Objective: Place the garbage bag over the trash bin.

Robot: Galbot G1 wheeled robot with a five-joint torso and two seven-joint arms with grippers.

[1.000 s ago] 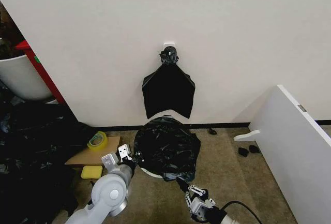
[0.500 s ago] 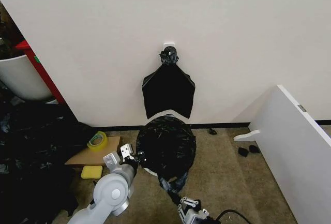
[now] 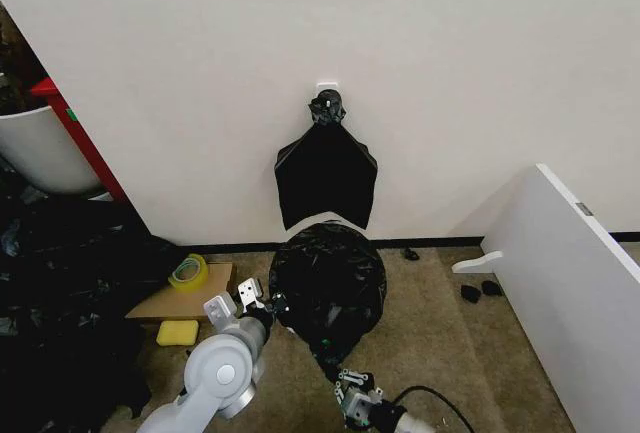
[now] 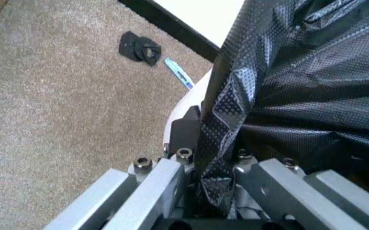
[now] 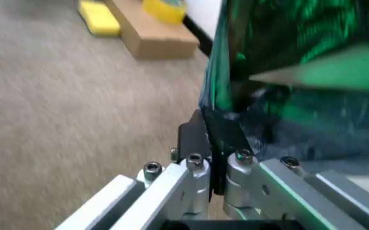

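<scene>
My left pincer [image 3: 268, 304] clamped on bag [image 3: 330, 283] edge at bin [image 4: 185, 103] rim; right pincer [image 3: 350, 385] pinching bag's near edge, low. Bag draped over bin (mouth mostly hidden). Left, I judge: seat the edge round rim.

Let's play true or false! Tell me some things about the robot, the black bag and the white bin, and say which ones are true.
1. The garbage bag is draped over the trash bin. True.
2. The left tool is shut on the bag's edge. True.
3. The right tool is open and away from the bag. False: it is shut on the bag's lower edge.
4. A roll of yellow tape sits on the cardboard. True.
5. The yellow sponge lies inside the bin. False: it lies on the carpet by the cardboard.
</scene>
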